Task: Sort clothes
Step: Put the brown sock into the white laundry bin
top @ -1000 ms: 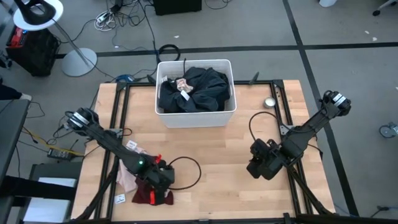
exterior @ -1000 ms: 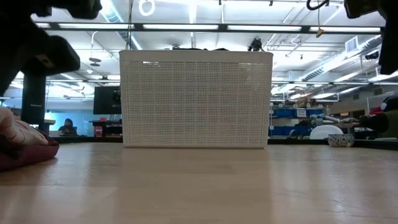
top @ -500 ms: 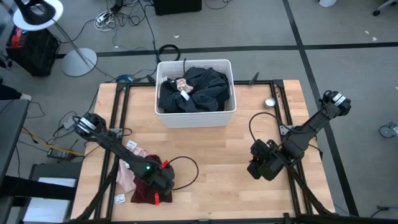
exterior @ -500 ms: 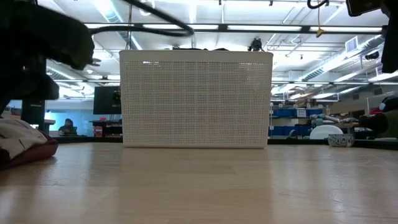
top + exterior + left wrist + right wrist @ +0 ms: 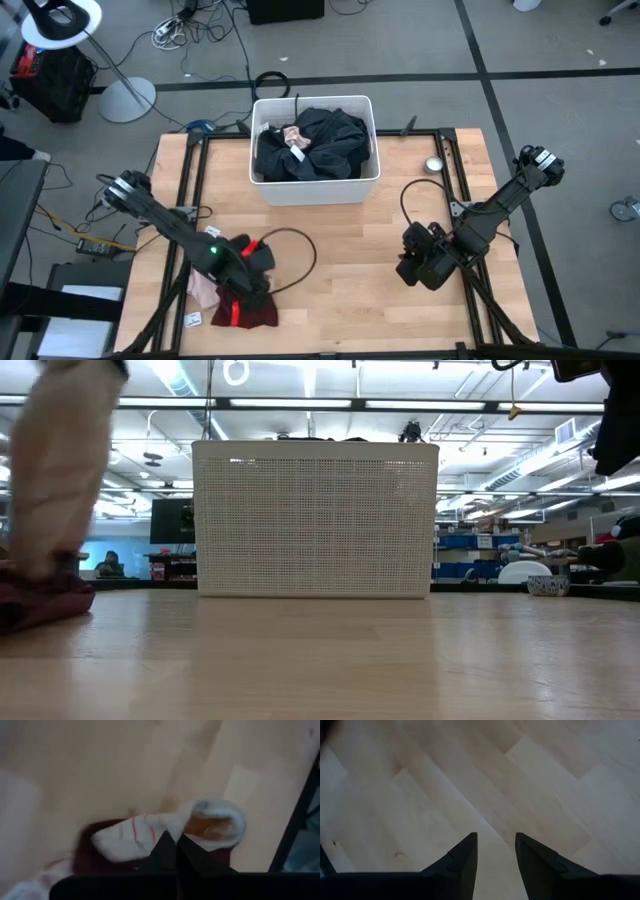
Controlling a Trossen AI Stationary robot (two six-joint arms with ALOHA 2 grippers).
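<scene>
- Clothes: dark teal garment (image 5: 318, 140) heaped in the white bin (image 5: 262, 184) at the table's far centre, with a pink piece (image 5: 294, 135) on top of it.
- Wooden table (image 5: 350, 250): bare boards across its middle and right.
- Maroon garment (image 5: 250, 312): lies at the near left corner, beside a pale pink garment (image 5: 203, 288).
- Left gripper (image 5: 176, 846): above the maroon garment, fingers pressed together on a white striped sock (image 5: 130, 837) that hangs over the pile.
- Right gripper (image 5: 495, 851): waits over bare wood at the near right, fingers spread with a gap between them, holding nothing.
- Small round object (image 5: 433, 164): sits right of the bin.
</scene>
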